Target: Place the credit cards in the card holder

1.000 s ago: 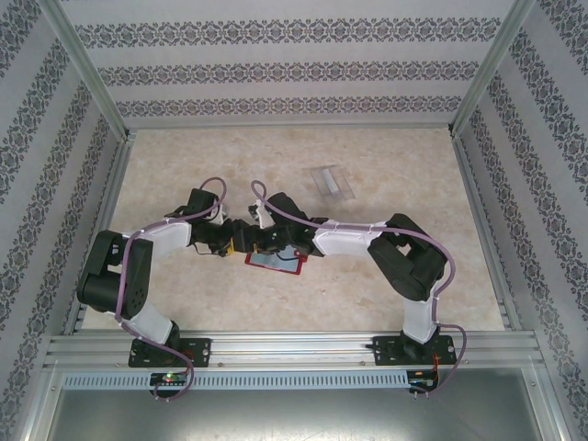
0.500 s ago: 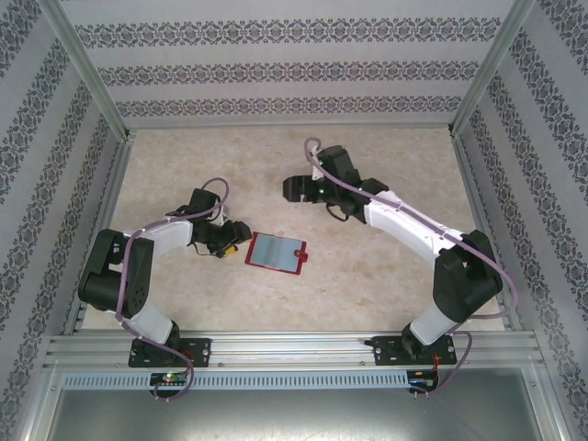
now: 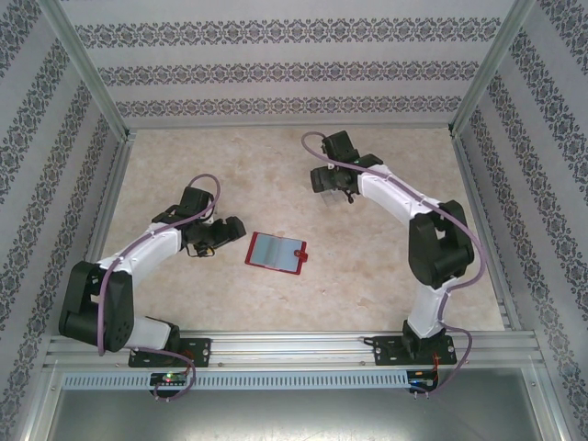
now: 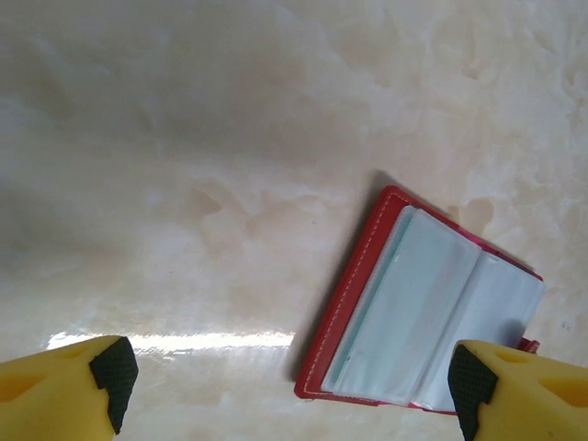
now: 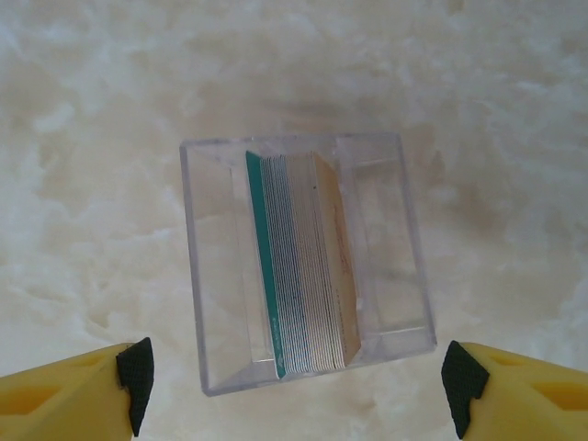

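Observation:
A clear plastic box sits on the marble table and holds a stack of credit cards (image 5: 303, 266) standing on edge, the leftmost one teal. My right gripper (image 5: 299, 386) hangs open just above the box's near side, its fingers wider than the box and touching nothing. From the top view, the right gripper (image 3: 333, 184) is at the back centre. My left gripper (image 4: 289, 386) is open and empty beside a red wallet (image 4: 367, 276) that lies open showing clear sleeves. In the top view the left gripper (image 3: 228, 230) is just left of the wallet (image 3: 276, 251).
Patterned walls and metal frame rails (image 3: 276, 344) enclose the beige marble table (image 3: 386, 266). The wallet's red snap tab (image 3: 301, 258) points right. Bare tabletop lies between the wallet and the clear box.
My right arm has swung from the wallet to the back and now hovers over the clear box. My left gripper opened and stayed beside the wallet, which did not move.

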